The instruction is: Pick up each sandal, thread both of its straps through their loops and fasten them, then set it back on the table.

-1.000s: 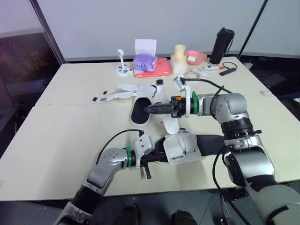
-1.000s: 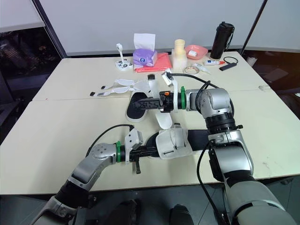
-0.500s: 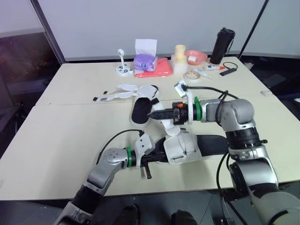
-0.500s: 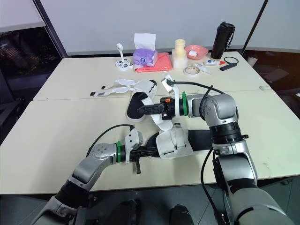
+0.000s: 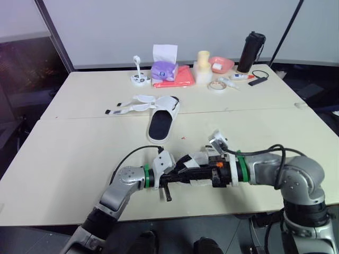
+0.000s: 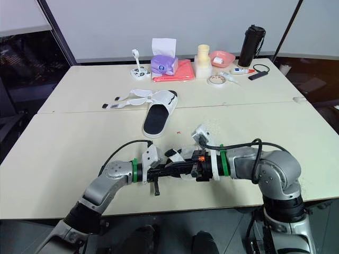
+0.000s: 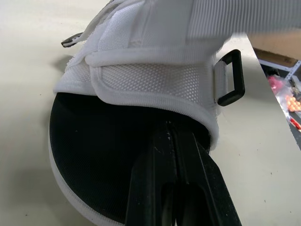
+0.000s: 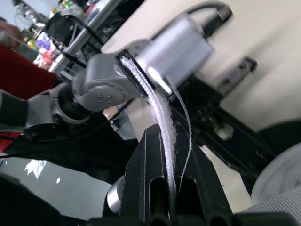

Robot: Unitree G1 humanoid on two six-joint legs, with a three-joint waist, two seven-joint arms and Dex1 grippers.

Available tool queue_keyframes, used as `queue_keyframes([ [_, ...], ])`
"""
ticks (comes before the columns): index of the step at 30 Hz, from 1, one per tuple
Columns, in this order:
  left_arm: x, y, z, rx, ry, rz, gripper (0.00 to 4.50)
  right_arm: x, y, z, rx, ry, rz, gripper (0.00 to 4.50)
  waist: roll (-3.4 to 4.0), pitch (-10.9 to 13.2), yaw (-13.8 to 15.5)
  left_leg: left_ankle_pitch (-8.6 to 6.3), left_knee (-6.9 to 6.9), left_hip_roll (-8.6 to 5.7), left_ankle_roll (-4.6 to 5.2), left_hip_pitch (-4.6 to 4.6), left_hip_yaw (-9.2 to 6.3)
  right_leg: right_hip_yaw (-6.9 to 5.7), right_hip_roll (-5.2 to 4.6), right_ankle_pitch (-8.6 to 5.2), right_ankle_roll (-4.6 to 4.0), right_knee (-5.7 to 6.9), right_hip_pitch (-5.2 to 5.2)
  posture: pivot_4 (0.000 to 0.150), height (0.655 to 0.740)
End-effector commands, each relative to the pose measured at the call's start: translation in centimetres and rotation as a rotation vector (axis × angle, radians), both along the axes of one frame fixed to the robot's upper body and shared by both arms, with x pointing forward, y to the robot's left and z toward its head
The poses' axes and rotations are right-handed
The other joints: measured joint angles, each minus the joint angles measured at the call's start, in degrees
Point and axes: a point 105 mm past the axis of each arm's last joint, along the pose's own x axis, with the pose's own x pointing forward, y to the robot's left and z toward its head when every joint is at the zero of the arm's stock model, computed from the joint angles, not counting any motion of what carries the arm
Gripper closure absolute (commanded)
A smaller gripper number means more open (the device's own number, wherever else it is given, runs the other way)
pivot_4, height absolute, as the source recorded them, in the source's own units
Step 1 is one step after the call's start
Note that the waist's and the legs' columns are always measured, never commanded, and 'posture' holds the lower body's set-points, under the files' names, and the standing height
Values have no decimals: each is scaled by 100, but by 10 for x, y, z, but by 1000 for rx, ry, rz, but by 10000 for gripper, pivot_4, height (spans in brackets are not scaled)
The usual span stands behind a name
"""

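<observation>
White mesh over a black footbed: on the head camera the near sandal (image 5: 196,157) is close to the front edge of the cream surface (image 5: 74,153), and I cannot tell whether it rests there or is lifted slightly. It is caught between my two arms, which meet at it from either side. I have my left pincer (image 5: 176,178) reaching in from the left and my right pincer (image 5: 192,171) from the right. They overlap at the shoe, and from up here I cannot separate their tips. Well apart, toward mid-surface, the second sandal (image 5: 161,120) lies sole down, its open straps (image 5: 130,107) trailing flat to the left. Along the far edge I note a purple tissue box (image 6: 163,64) beside a red cloth (image 6: 177,71), a pink bowl (image 6: 221,57), a black bottle (image 6: 250,45) and a roll of tape (image 6: 214,79). On the left wrist camera the left pincer's fingers (image 7: 150,179) are pressed together and lie on the black footbed, tips tucked under the white mesh strap (image 7: 150,77). Whether anything is caught between them I cannot tell. At that strap's end stands a black plastic loop (image 7: 231,77), with the surface visible through it. On the right wrist camera the right pincer is pinching a narrow white strap (image 8: 157,110) edge-on between its fingers (image 8: 148,179). The webbing, frayed along its edge, runs from the tips toward the left arm's silver wrist (image 8: 178,52) close ahead.
</observation>
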Motion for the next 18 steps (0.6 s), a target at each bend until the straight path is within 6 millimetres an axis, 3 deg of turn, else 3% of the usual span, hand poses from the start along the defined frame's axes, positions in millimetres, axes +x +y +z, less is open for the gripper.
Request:
queue_keyframes([
  [1, -2, 5, -23, 73, 68, 12, 45000, 0, 1, 1, 11, -35, -15, 38663, 0, 0, -4, 0, 1, 0, 0, 0, 1, 1, 0, 0, 0, 0, 1, 1500, 7400],
  [3, -2, 6, -23, 75, 66, 10, 45000, -3, -2, -4, -6, -30, -19, 30670, 0, 0, 0, 0, 2, 0, 0, 1, 0, -1, 0, -1, -1, 0, 2, 1500, 7400],
  [9, -1, 6, -23, 77, 63, 10, 45000, -24, -16, -19, -104, -20, 15, 211, -1, 0, 3, 0, 2, 1, 0, 0, 0, -1, 0, -4, -6, -6, 5, 1500, 7400],
  [18, -2, 8, -24, 83, 61, 3, 45000, -73, -55, -29, -253, 24, 61, 211, -8, -3, 6, -3, 4, 4, 5, -1, 6, -5, -6, -11, -14, -17, 13, 1500, 7400],
])
